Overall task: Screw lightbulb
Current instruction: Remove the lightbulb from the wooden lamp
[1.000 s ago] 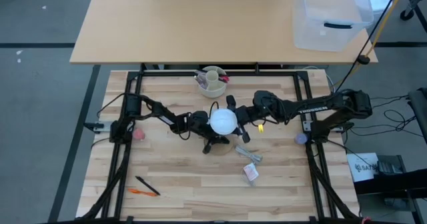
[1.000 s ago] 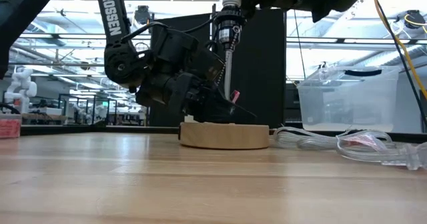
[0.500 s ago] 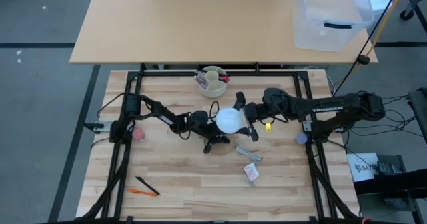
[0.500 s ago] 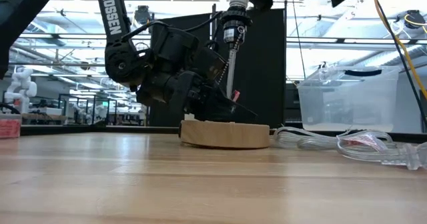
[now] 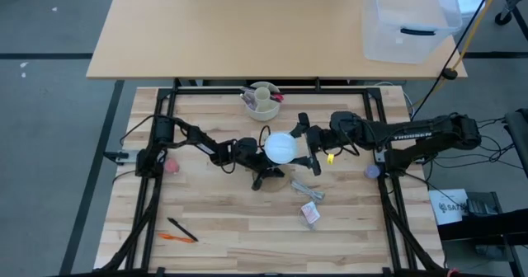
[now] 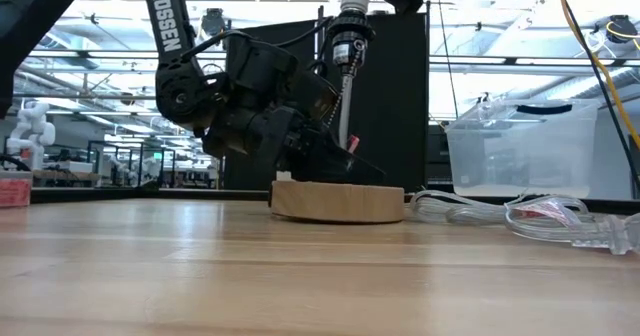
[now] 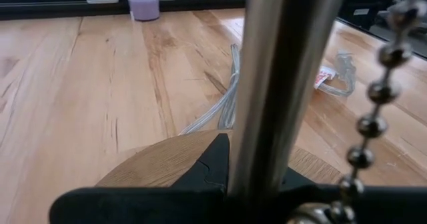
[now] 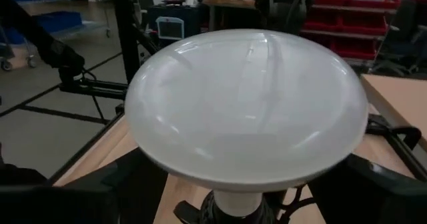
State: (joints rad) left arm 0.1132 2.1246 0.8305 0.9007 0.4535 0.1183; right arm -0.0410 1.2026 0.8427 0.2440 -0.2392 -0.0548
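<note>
items on the near part of the light wooden slatted table (image 5: 223, 227), seen from above: two pens, one black and one orange (image 5: 181, 232), lying crossed at the near left; one small clear plastic packet (image 5: 309, 213) near centre-right, with a coil of clear cable (image 5: 304, 188) just beyond it.

mid-table: one tan round wooden lamp base (image 6: 337, 201) with a slim metal stem (image 6: 343, 106) rising from it and a bead pull chain (image 7: 373, 107) hanging beside the stem. left gripper (image 5: 252, 155) is low at the base, fingers clenched on the metal stem just above the wood. one white frosted round-domed lightbulb (image 5: 280, 147) sits at the top of the stem, dome up, well above the table. right gripper (image 5: 304, 147) is level with the bulb, its two fingers spread wide, one on either side of the dome; the wrist view shows the fingers (image 8: 373, 184) flanking the dome, apparently off it.

one pink round object (image 5: 172, 166) lies near the left arm's mount, one lilac small cup (image 5: 370, 171) near the right arm's mount.

far edge: one cream round cup holding pens (image 5: 263, 99). beyond, on a separate tan table (image 5: 231, 30), one clear plastic bin (image 5: 410, 17).
</note>
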